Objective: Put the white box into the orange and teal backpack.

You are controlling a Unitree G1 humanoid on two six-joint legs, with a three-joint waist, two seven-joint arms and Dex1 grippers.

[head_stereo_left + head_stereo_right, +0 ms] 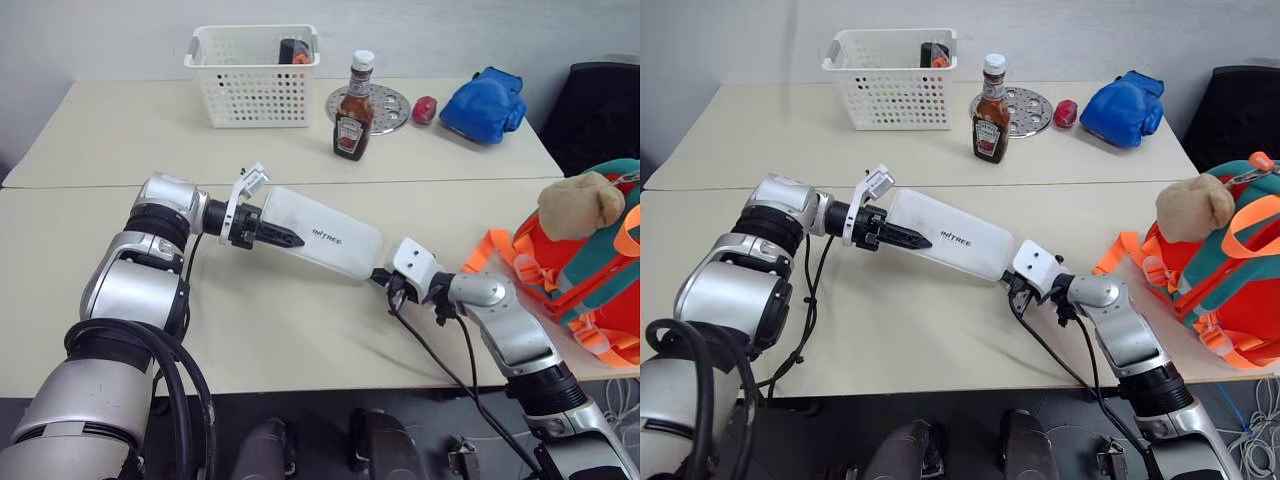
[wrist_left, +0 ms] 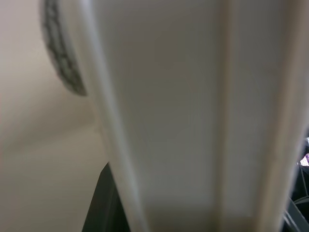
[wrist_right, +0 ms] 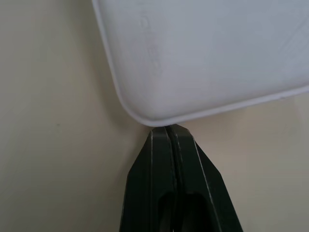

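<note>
The white box (image 1: 325,235), a flat oblong case with small dark lettering, lies slantwise on the near table between my two grippers. My left gripper (image 1: 285,237) is closed over its left end, with one black finger lying across its top. In the left wrist view the box (image 2: 193,116) sits right against the camera beside a dark finger (image 2: 104,203). My right gripper (image 3: 166,128) is shut and empty, its tips touching the rounded right corner of the box (image 3: 207,53). The orange and teal backpack (image 1: 590,270) stands at the table's right edge with a tan plush toy (image 1: 580,205) on top.
On the far table stand a white perforated basket (image 1: 255,75), a ketchup bottle (image 1: 353,108), a round metal plate (image 1: 385,105), a small red object (image 1: 424,110) and a blue boxing glove (image 1: 483,103). A dark chair (image 1: 600,100) is at the far right.
</note>
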